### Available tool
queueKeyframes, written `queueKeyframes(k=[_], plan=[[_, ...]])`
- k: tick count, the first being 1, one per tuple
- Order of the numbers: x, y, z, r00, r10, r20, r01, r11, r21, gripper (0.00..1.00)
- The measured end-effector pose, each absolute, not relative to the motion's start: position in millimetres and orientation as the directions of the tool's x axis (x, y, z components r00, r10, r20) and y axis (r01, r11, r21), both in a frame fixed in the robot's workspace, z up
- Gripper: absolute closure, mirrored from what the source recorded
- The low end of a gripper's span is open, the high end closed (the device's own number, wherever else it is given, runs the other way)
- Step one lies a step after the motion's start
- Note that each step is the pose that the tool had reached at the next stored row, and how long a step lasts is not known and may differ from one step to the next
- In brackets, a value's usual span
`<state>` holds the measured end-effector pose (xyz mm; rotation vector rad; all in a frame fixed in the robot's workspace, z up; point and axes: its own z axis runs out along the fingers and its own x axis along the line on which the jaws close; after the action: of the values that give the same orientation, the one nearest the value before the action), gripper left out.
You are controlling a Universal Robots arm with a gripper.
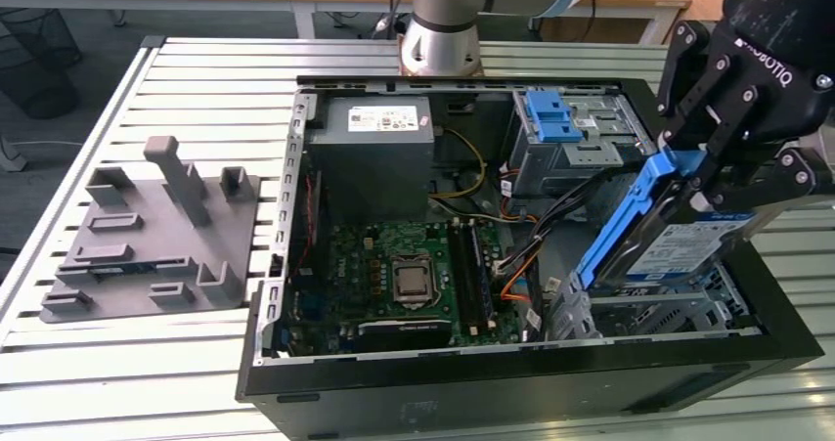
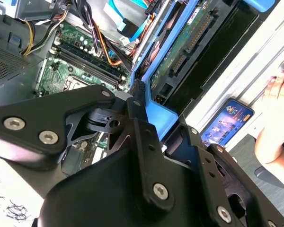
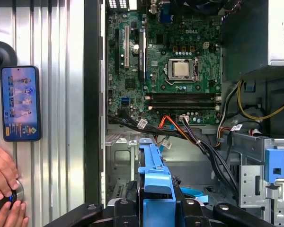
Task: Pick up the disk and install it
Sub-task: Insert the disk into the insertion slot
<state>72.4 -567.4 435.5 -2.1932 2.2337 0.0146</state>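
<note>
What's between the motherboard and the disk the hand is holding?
A loose bundle of black and orange cables crosses between the motherboard and the disk, as the first wrist view shows.

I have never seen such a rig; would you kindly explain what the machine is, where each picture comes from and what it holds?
It is one robot arm with a black gripper. The exterior view is from a camera off the arm; both wrist views are from cameras riding near the gripper. On the slatted metal table lie an open computer case, motherboard exposed, and a grey fixture block. The gripper is shut on the disk, a hard drive in blue rails, held tilted over the case. The first wrist view also shows a phone and a person's hand beside the case.
</note>
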Motion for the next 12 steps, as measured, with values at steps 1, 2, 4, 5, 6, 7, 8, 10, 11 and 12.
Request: queueKeyframes(k=[1, 2, 4, 5, 6, 7, 8, 10, 11, 12], plan=[[72.4, -567.4, 435.1, -0.019, -1.0, -0.014, -1.0, 0.019, -0.001, 0.64], [72.4, -567.4, 434.9, -0.019, -1.0, -0.014, -1.0, 0.019, -0.001, 0.64], [72.4, -567.4, 434.3, -0.02, -1.0, -0.014, -1.0, 0.02, -0.001, 0.64], [72.4, -567.4, 434.0, -0.02, -1.0, -0.014, -1.0, 0.02, -0.001, 0.64], [72.5, -567.4, 433.5, -0.021, -1.0, -0.014, -1.0, 0.021, -0.001, 0.64], [72.5, -567.4, 433.0, -0.021, -1.0, -0.014, -1.0, 0.021, -0.001, 0.64], [72.5, -567.4, 432.4, -0.021, -1.0, -0.014, -1.0, 0.021, -0.001, 0.64], [72.5, -567.4, 431.8, -0.021, -1.0, -0.014, -1.0, 0.021, -0.001, 0.64], [72.4, -567.4, 431.8, -0.021, -1.0, -0.014, -1.0, 0.022, -0.001, 0.64], [72.4, -567.4, 431.8, -0.022, -1.0, -0.014, -1.0, 0.022, -0.001, 0.64]])
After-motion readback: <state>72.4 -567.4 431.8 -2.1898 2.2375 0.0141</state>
